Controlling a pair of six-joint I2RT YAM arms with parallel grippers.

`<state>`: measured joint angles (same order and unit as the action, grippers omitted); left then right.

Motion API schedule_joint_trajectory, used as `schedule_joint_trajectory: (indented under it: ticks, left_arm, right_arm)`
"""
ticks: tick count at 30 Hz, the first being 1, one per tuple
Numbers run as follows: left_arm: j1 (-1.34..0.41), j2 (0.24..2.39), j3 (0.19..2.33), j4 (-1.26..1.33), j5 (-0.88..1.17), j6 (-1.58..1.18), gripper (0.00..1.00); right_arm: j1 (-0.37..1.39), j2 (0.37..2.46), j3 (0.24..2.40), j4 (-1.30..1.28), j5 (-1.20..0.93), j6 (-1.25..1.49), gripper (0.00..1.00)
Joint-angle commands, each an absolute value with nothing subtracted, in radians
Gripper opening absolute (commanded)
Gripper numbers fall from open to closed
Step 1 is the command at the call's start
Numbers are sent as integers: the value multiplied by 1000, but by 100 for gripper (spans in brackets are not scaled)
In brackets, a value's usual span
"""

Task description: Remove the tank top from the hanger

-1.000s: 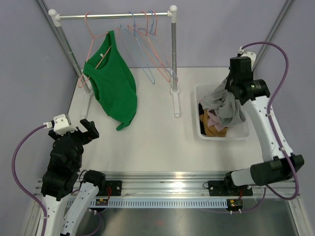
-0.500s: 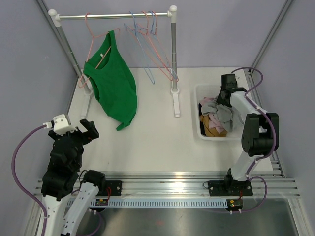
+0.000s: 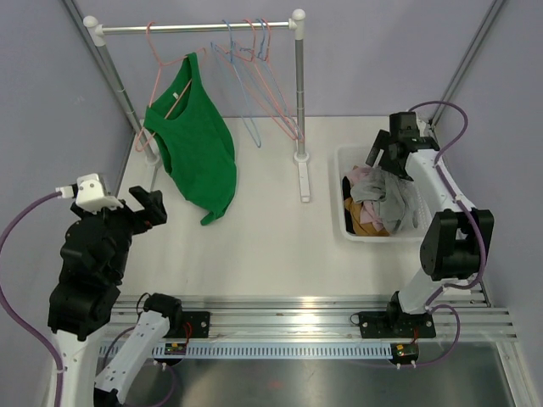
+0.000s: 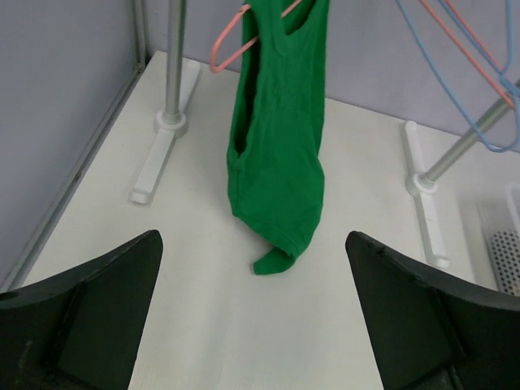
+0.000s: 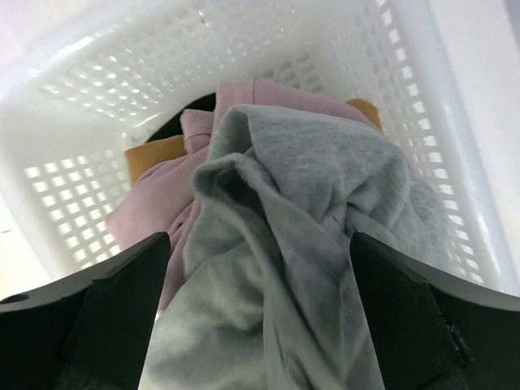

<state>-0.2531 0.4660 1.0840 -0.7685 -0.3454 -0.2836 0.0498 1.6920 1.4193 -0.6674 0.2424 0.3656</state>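
- Table [image 3: 254, 254]: white, with a clothes rail [image 3: 195, 28] at the far side.
- Green tank top [image 3: 199, 148]: on pink hanger [image 3: 157, 55] at the rail's left end, hem tip at tabletop.
- Laundry basket [image 3: 342, 222]: right side, grey garment [image 5: 309, 203] on top.
- Left gripper [image 4: 252, 240]: fingers spread wide, empty, well apart from tank top.
- Right gripper [image 5: 258, 244]: fingers spread wide above grey garment, gripping nothing.
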Motion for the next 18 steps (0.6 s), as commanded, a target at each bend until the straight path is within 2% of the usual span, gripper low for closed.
schedule_joint_trajectory:
  ticks: [1, 4, 7, 9, 10, 12, 13, 15, 16, 18]
  left_arm:
    - [-249, 581, 1228, -772, -226, -242, 99]
    - [-249, 656, 1314, -773, -225, -215, 99]
    - [-249, 744, 1380, -701, -225, -170, 99]
    - [-249, 820, 1420, -657, -256, -155, 99]
    - [-249, 857, 1440, -631, -262, -144, 99]
    - [-245, 964, 1510, -606, -285, -117, 99]
    - [-242, 998, 1531, -576, -284, -106, 99]
    - [-232, 1099, 1598, -545, -250, -68, 99]
    - [-227, 1133, 1632, -538, -252, -60, 99]
    - [-189, 1202, 1689, -545, -259, -54, 99]
  right_arm:
    - [57, 1599, 1528, -791, 264, 354, 100]
    - [57, 1531, 1549, -818, 267, 348, 100]
    - [55, 1421, 1531, -803, 168, 336, 99]
    - [55, 1303, 1472, -769, 25, 353, 99]
    - [57, 1261, 1441, -723, -143, 354, 99]
    - [55, 1140, 1343, -661, -298, 377, 99]
    - [57, 1103, 1307, -590, -456, 396, 99]
    - [57, 1004, 1184, -517, -595, 480, 100]
    - [58, 970, 1130, -402, -739, 524, 99]
    - [60, 869, 969, -248, -855, 696, 99]
